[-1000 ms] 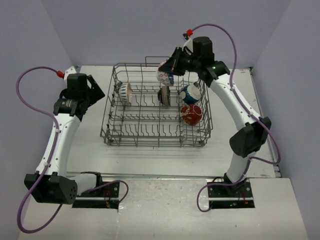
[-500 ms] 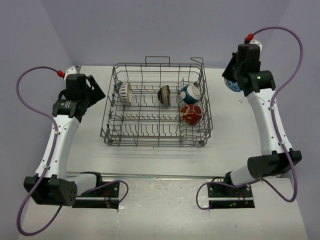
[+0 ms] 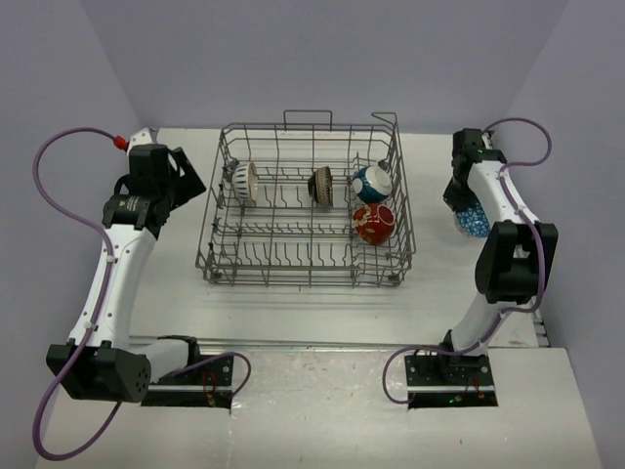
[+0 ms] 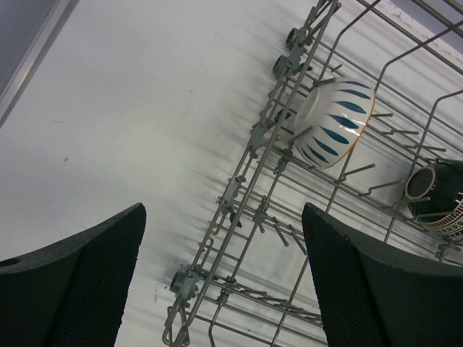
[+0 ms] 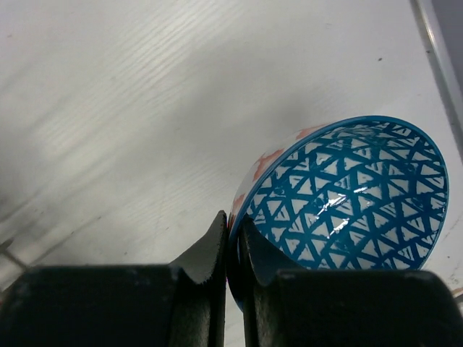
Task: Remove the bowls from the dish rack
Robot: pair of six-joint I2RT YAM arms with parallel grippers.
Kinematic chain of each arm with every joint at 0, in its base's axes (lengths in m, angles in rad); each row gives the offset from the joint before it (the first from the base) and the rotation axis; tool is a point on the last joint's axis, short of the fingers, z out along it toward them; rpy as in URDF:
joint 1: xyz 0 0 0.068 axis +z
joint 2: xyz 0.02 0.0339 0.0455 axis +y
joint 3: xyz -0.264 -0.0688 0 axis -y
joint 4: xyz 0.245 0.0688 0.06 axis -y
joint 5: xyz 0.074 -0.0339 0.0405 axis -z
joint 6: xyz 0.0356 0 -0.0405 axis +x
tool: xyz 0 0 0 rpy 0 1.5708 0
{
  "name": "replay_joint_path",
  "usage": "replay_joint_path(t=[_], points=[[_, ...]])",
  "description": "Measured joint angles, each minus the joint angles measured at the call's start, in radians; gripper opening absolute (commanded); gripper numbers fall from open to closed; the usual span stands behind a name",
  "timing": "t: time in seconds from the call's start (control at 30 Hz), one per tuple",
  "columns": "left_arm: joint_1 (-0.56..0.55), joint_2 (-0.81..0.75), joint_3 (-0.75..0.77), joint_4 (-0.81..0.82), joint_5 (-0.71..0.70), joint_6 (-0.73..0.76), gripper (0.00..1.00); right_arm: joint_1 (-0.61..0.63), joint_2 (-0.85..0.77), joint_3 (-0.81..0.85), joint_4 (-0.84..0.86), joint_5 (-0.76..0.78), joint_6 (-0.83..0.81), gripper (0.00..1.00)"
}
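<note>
The grey wire dish rack (image 3: 220, 256) stands mid-table and holds a white striped bowl (image 3: 244, 183), a dark brown bowl (image 3: 321, 186), a teal-white bowl (image 3: 372, 183) and a red patterned bowl (image 3: 374, 224). My right gripper (image 3: 465, 209) is shut on the rim of the blue-red patterned bowl (image 3: 474, 222), low over the table right of the rack; in the right wrist view the bowl (image 5: 347, 195) is pinched at its rim by the gripper (image 5: 233, 235). My left gripper (image 4: 221, 289) is open and empty, left of the rack, facing the striped bowl (image 4: 334, 123).
The table's right edge strip (image 3: 516, 234) runs close beside the held bowl. The rack's raised wire side (image 4: 268, 137) lies just ahead of my left gripper. Bare table (image 3: 176, 293) lies left of the rack.
My right arm carried the blue-red bowl from above the rack's back right, out over its right side, and down toward the table. The left arm has not moved.
</note>
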Motion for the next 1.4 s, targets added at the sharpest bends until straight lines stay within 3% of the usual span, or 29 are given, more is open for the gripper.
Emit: replay_joint_path(t=[0.33, 0.6, 0.77, 0.8, 0.97, 1.03, 1.17, 1.4], points=[[0.000, 0.036, 0.000, 0.004, 0.011, 0.008, 0.88, -0.131, 0.118, -0.015, 0.023, 0.035, 0.000, 0.00], [0.000, 0.081, 0.002, 0.019, 0.023, 0.008, 0.88, -0.133, 0.211, -0.020, 0.030, 0.039, 0.001, 0.01], [0.000, 0.104, 0.005, 0.027, 0.030, 0.008, 0.88, -0.130, 0.214, -0.020, 0.030, 0.053, 0.003, 0.16], [0.000, 0.107, 0.005, 0.027, 0.033, 0.008, 0.88, -0.130, 0.214, -0.020, 0.030, 0.055, 0.003, 0.25], [0.000, 0.109, 0.005, 0.035, 0.038, 0.008, 0.88, -0.130, 0.206, -0.020, 0.030, 0.060, 0.006, 0.31], [0.000, 0.109, 0.005, 0.040, 0.041, 0.008, 0.88, -0.130, 0.188, -0.020, 0.029, 0.060, 0.009, 0.44], [0.000, 0.109, 0.005, 0.044, 0.043, 0.008, 0.88, -0.129, 0.122, -0.010, 0.023, 0.055, 0.016, 0.58], [0.000, 0.106, 0.005, 0.046, 0.036, 0.008, 0.88, -0.074, -0.071, 0.074, 0.001, 0.016, 0.010, 0.61]])
